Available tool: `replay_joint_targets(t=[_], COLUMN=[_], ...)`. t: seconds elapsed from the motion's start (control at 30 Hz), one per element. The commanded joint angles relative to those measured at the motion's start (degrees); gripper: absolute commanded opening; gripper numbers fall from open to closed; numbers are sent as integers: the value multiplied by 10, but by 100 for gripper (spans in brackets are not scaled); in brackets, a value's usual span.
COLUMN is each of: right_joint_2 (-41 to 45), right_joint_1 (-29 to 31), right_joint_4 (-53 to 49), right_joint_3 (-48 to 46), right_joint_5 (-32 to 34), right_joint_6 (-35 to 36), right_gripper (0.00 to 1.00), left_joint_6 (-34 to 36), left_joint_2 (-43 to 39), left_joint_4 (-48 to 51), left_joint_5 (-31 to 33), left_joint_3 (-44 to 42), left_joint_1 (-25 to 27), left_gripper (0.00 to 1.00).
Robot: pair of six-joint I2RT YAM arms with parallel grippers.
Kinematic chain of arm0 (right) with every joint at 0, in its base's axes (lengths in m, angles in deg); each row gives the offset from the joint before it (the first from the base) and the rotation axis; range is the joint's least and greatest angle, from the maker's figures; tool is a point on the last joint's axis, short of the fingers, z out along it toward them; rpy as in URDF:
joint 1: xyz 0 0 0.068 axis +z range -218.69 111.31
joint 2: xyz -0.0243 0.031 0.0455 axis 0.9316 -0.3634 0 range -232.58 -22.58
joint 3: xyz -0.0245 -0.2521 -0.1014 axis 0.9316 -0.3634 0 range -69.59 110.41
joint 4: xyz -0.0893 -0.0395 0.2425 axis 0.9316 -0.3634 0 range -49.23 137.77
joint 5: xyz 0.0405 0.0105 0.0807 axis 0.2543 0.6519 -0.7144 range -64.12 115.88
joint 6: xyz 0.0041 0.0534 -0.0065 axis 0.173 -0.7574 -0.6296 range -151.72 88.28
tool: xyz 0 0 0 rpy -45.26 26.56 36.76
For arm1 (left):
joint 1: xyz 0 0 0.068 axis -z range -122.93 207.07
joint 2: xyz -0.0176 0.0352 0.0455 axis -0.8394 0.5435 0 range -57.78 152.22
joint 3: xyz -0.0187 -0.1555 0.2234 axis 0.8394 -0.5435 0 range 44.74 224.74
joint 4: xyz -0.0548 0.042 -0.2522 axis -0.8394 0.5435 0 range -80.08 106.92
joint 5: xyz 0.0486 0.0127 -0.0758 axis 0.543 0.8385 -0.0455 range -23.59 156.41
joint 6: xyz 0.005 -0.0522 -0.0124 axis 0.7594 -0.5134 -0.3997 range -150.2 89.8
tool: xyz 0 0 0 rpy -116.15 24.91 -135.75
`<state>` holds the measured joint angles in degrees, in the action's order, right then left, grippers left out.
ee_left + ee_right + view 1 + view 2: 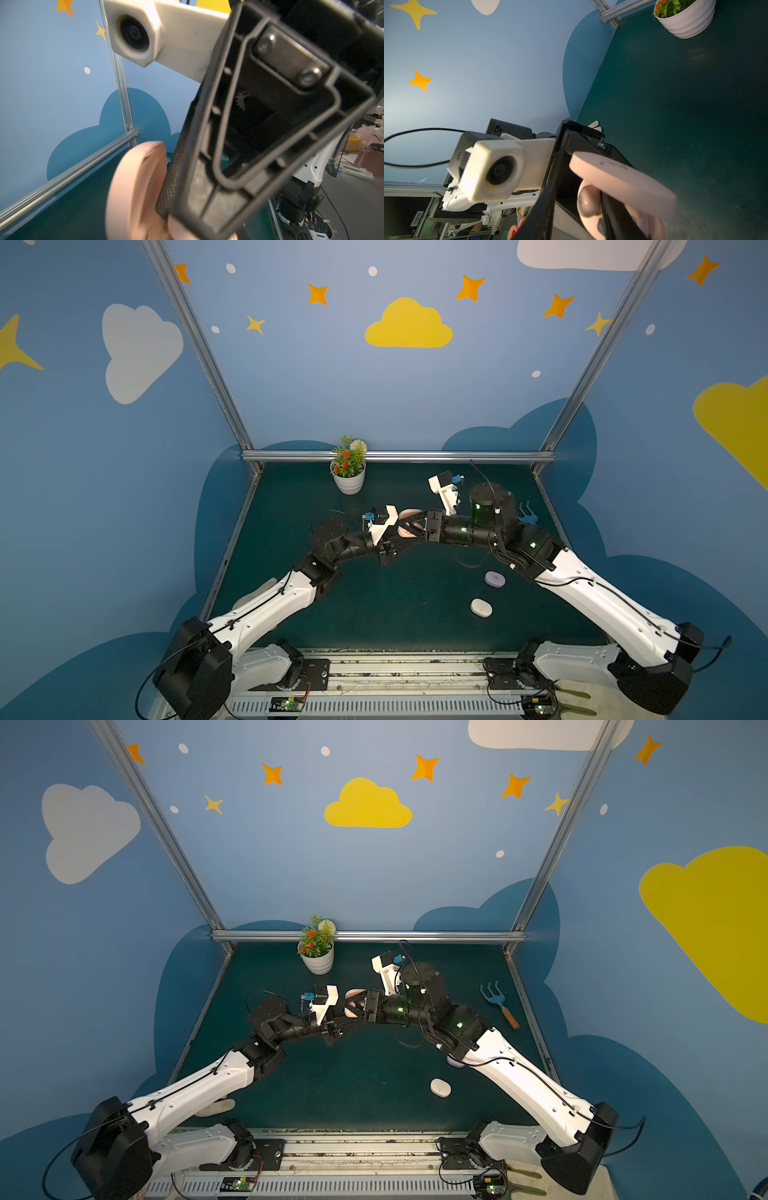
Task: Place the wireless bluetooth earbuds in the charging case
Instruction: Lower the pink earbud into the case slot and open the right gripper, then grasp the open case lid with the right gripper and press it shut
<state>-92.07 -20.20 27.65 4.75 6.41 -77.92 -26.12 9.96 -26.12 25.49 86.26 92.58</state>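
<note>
Green desk [374, 614] underneath, pink charging case [623, 180] clamped aloft, lid up, in left tool [405, 541]; pale bud [588, 200] in its well between jaws of right tool [576, 194], grip unclear: seat squarely, withdraw straight.

A white ribbed pot [348, 484] of orange and cream flowers is standing at the far edge of the bench [374, 610], left of the middle. A blue hand fork [500, 1006] with a wooden handle is lying along the right edge, nearer the far right corner, with its tines pointing toward the back. A whitish lump [217, 1106] is lying near the front left corner, half hidden. A cream glove with green fingers [525, 1174] is lying beyond the front edge, by the right corner. Blue walls [291, 385] painted with clouds and stars are enclosing the bench.
</note>
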Motion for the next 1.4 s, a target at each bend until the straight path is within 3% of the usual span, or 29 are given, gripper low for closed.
replay_joint_targets(t=[0.0, 0.17, 0.43, 0.9, 1.17, 1.37], right_joint_2=[1, 7, -10, -168, -174, -148], right_joint_1=[4, 4, -7, -64, -59, -45], right_joint_4=[-59, -85, -193, -295, -321, -348], right_joint_3=[7, 26, 129, 315, 317, 288], right_joint_5=[24, 45, 70, -10, -53, -40], right_joint_6=[12, 26, 88, 169, 169, 160], right_gripper=[47, 55, 56, 31, 26, 26], left_joint_6=[2, 1, -2, -5, -8, -9], left_joint_2=[-22, -22, -16, -11, -6, -5], left_joint_4=[-30, -28, -22, -21, -26, -27], left_joint_5=[6, 6, 1, -10, -7, -3], left_joint_3=[7, 5, 5, 7, 7, 7], left_joint_1=[-4, -5, -6, -6, -6, -8], left_gripper=[5, 5, 5, 5, 5, 5])
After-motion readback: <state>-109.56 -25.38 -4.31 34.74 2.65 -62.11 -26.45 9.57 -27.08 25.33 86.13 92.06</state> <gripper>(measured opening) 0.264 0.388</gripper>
